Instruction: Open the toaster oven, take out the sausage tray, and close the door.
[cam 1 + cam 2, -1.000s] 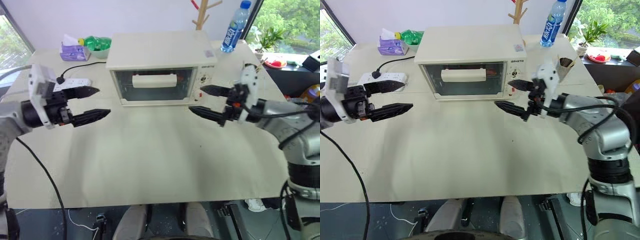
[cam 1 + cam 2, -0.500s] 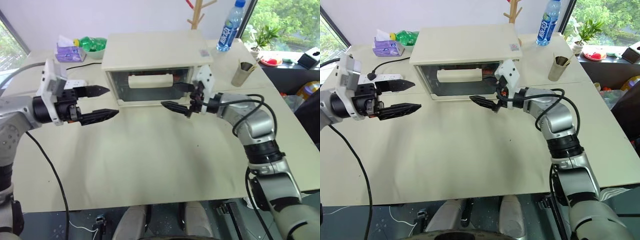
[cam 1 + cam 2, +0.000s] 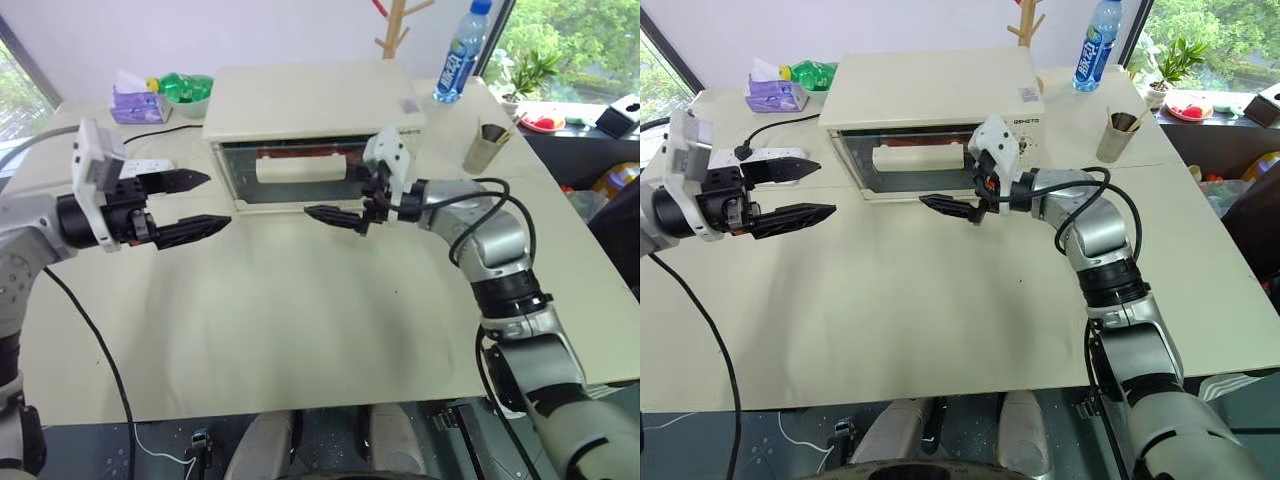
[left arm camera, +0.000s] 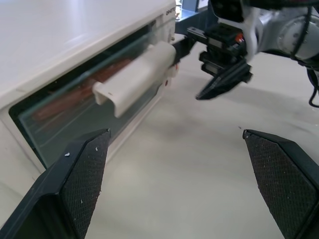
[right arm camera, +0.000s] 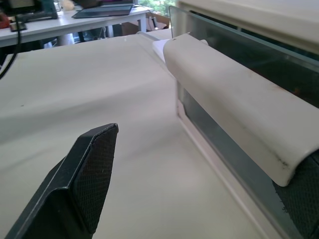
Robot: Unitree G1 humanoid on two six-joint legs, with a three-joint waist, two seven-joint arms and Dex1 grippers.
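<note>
None of the three steps is done. Beige tabletop [image 3: 300,320] carries the cream-white boxy toaster oven [image 3: 310,105]; its glass-fronted door [image 3: 295,172] is slightly ajar, with the red sausages on their tray [image 4: 75,92] dimly visible behind it. My right end effector [image 3: 345,195] gapes wide at the long cream bar handle [image 3: 300,166]; my left end effector [image 3: 195,203] hovers open, well apart.

Left end effector [image 3: 195,204] and right end effector [image 3: 335,198] both gape wide, level.
</note>
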